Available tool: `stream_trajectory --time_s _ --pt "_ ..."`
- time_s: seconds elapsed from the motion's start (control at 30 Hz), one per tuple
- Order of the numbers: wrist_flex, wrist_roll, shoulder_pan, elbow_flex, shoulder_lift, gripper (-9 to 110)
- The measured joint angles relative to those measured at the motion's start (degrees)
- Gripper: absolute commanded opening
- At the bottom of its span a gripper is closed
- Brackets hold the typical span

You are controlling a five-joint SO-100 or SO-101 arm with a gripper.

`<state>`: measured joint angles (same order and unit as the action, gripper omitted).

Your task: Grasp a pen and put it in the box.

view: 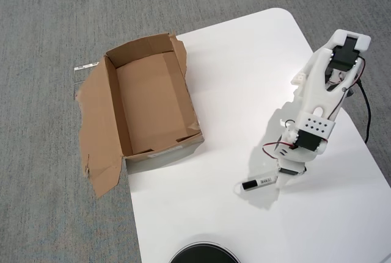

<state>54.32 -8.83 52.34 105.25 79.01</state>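
The pen (259, 183) has a white barrel and a black cap. It lies nearly level near the table's front right, with the cap pointing left. My gripper (281, 179) hangs below the white arm (321, 101), and its jaws stand part open over the pen's right end. I cannot tell whether the pen rests on the table or is just above it. The brown cardboard box (119, 113) stands open and empty at the table's left edge, well left of the pen. Its torn flap spreads over the carpet.
The white table (244, 80) has rounded corners and grey carpet around it. A round black object (204, 254) sits at the front edge. The arm's base (348, 46) is at the far right, and a black cable (366, 110) runs along the right edge.
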Motion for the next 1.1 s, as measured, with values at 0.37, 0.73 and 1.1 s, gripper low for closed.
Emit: stream_trajectory --time_s 0.37,0.73,1.1 --pt "0.09 0.00 0.53 -0.35 -0.18 25" --pt "0.09 0.00 3.52 -0.35 -0.18 25" --pt "0.09 -0.09 3.87 -0.35 -0.18 24"
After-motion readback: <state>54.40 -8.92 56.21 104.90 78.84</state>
